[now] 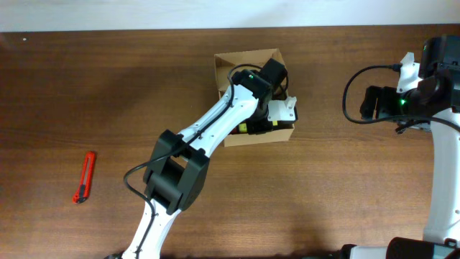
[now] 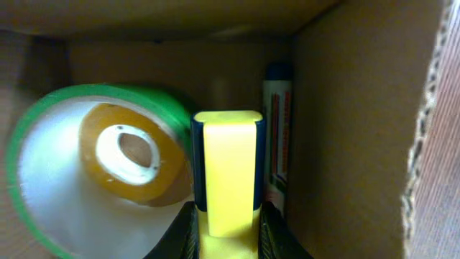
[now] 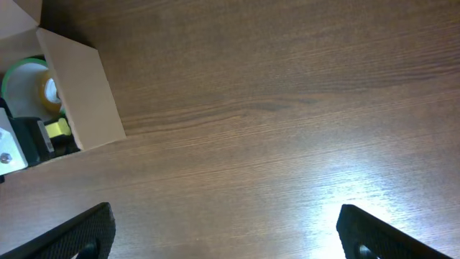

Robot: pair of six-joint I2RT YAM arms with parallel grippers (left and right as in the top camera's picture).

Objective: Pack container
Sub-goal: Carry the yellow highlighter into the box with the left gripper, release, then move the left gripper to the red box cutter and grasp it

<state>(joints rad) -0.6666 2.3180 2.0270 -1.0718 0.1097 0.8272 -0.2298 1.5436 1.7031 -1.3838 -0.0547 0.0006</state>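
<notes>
table (image 1: 323,180): dark brown wood grain
container (image 1: 248,55): open cardboard box, standing on the table
cutter (image 1: 85,177): red, flat, well left of the container

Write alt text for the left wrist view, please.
Inside the box, the jaws grip a yellow-and-navy item at bottom centre. Left of it sits a green-rimmed tape roll with a smaller amber roll inside its ring; a marker lies against the right wall.
</notes>
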